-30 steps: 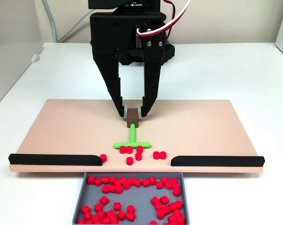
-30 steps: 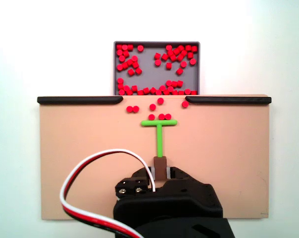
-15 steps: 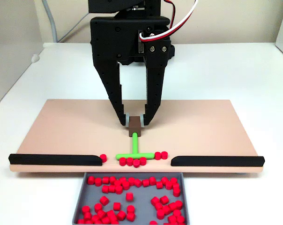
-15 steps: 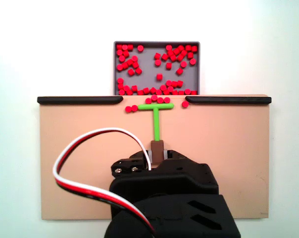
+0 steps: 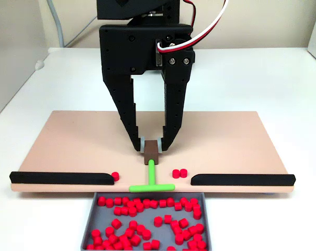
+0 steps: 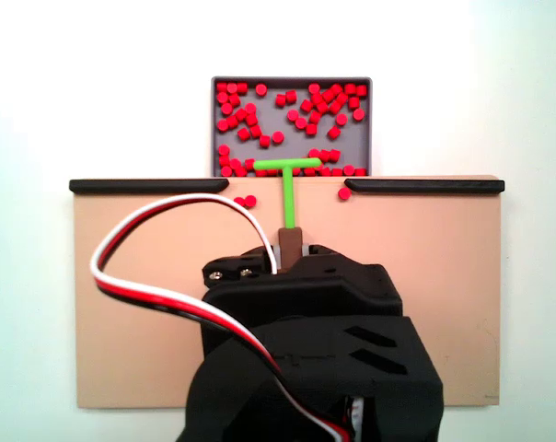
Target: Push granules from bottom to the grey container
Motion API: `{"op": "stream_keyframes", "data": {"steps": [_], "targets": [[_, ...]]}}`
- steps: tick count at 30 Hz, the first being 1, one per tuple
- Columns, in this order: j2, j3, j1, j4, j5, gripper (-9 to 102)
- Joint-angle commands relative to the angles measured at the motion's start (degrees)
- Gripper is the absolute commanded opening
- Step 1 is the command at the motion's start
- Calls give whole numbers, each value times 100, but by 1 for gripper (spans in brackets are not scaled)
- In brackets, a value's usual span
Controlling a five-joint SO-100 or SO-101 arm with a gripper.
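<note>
granules [image 5: 147, 225] | grey container [image 5: 92, 219] cut off by frame edge | jaws pinching pusher's brown block [image 5: 150, 151]

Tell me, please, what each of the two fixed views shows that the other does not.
In a fixed view, the claw is seen pinching the green pusher by its brown handle. In a fixed view, the grey container shows its whole outline, while the arm's body covers the fingertips. Both fixed views share the granules filling the container, the pusher's bar at the tan board's edge, and three granules left on the board.
</note>
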Motion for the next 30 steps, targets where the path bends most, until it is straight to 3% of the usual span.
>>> {"op": "stream_keyframes", "data": {"steps": [1, 12, 30], "targets": [[-105, -211, -26, 88, 70, 0], [105, -580, -9, 123, 193, 0], [1389, -896, -264, 1995, 580, 0]]}}
